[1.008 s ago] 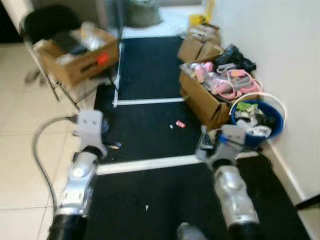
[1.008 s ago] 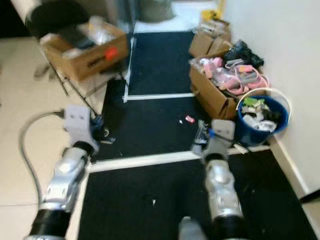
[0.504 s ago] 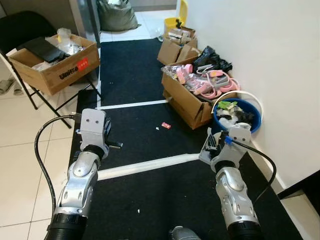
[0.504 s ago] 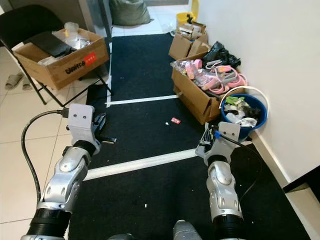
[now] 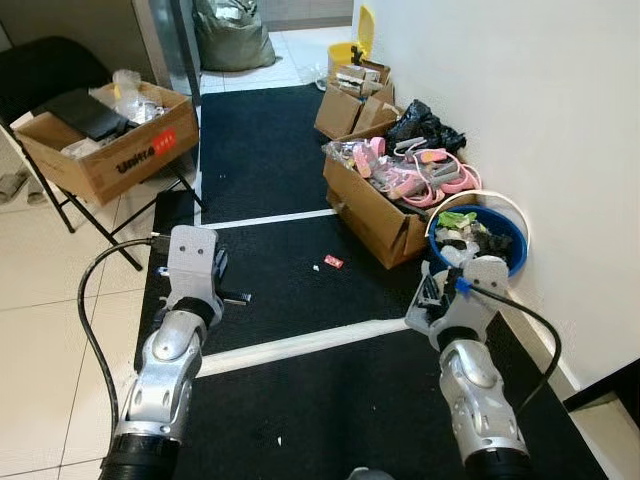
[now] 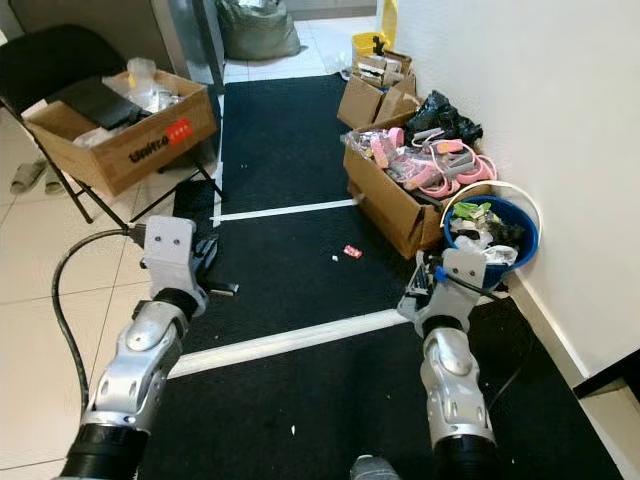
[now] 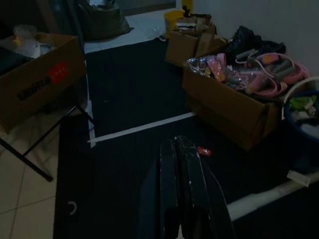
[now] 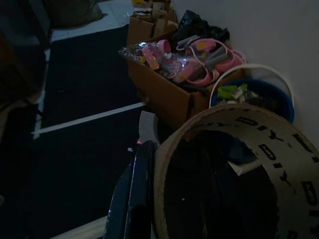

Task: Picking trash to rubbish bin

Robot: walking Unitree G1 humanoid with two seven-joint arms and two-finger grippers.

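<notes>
Carrying looks like the step in hand: the right gripper (image 6: 418, 292) is pinching a cardboard tape ring (image 8: 224, 174), its near finger (image 8: 135, 194) pressed against the ring's outer wall, and the blue bucket (image 5: 512, 262) already piled with rubbish sits just beside it against the white wall (image 5: 540, 120). Next move, as I judge it, calls for swinging that arm a little toward the wall, getting the ring over the bucket's blue rim and letting go; short reach, but the wall crowds that side. Black mat (image 5: 290, 120) with white tape lines (image 5: 300, 343) gives plenty of open floor in the middle and back toward the tiled floor (image 5: 50, 330) on the robot's left. Right side is tight: open cardboard box (image 5: 375, 215) of pink stuff touches or nearly touches the bucket, with more small boxes (image 5: 350, 100) further along the wall. On the far left, a folding chair (image 5: 60, 185) carrying another cardboard box (image 5: 110, 150), well apart from both arms. Left gripper (image 7: 180, 174) hangs idle over the mat, fingers pressed together, nothing in them. Smallest bit: a red wrapper (image 5: 333, 262) lying on the mat between the two arms and ahead of them, near the pink-stuff box, probably the next pickup once the ring is dropped.
</notes>
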